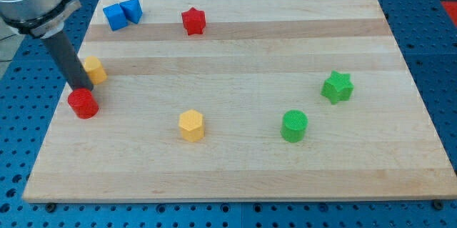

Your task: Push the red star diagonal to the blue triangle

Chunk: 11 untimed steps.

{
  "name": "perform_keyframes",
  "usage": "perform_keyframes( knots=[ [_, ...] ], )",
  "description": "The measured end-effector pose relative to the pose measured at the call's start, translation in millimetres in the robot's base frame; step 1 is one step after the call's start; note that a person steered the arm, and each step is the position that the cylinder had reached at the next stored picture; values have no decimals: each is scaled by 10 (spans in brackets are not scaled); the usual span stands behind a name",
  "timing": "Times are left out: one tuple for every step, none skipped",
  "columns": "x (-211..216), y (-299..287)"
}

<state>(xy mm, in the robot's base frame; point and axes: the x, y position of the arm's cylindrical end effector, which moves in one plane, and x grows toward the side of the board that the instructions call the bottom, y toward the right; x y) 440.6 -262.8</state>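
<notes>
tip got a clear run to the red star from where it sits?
No. My tip sits between the yellow block and red cylinder; the yellow block lies right beside it, toward the red star.

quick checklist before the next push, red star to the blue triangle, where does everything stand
1. Red star in view, near the view's top: ok.
2. Blue triangle in view at the top left, touching a blue cube: ok.
3. My tip next to the star: not ok; it sits at the view's left edge, between the yellow block and the red cylinder.
4. Tip free of other blocks: cannot tell; it looks close to both.
5. Board between star and triangle free of blocks: ok.
6. Star diagonal to triangle: not ok, it lies to the triangle's right.
</notes>
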Motion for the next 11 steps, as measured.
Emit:
perform_keyframes(
  knots=[
    [-195, 149],
    [-379, 275],
    [-415, 980],
    [-815, 1864],
    [-1059, 1383],
    [-1087, 1891],
    [-1537, 2201],
    [-1927, 2201],
    [-1786, 1495],
    [-1491, 969],
    [-1643, 1628]
  ],
)
